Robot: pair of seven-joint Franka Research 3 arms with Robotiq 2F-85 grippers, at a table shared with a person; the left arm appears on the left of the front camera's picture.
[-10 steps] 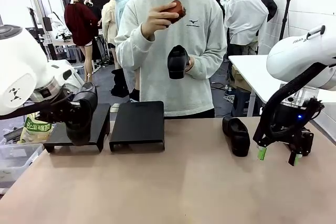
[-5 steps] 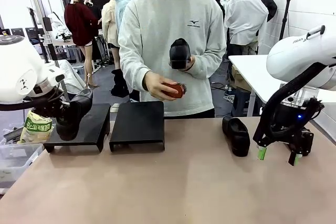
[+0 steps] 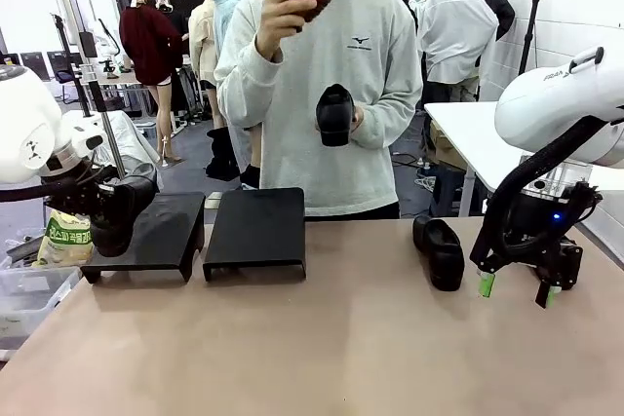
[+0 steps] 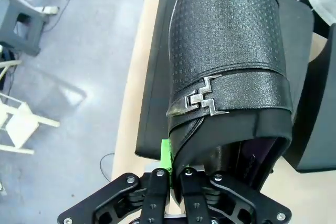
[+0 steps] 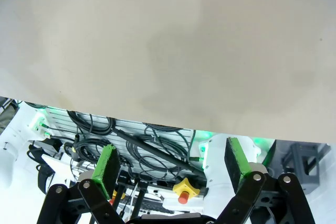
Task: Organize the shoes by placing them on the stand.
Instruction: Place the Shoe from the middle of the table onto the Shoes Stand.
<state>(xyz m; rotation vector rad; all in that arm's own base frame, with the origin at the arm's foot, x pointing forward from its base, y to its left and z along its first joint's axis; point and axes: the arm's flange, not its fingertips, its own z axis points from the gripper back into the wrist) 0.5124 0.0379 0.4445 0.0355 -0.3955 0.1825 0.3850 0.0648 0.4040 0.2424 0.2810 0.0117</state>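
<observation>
The left hand (image 4: 173, 165) is clenched on the heel rim of one black shoe (image 4: 226, 51), holding it over the left stand (image 3: 166, 226) at the bench's (image 3: 341, 338) far-left corner, not clearly set down. The right stand (image 3: 255, 229) is bare. Another shoe (image 3: 439, 252) lies near the bench's right edge beside the released right hand (image 3: 517, 289), and the person holds a third shoe (image 3: 333, 114), so most of the work seems left.

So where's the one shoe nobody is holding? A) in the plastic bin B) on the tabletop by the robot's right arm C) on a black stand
B: the loose shoe lies on the bare table, just beside the open right gripper.
</observation>
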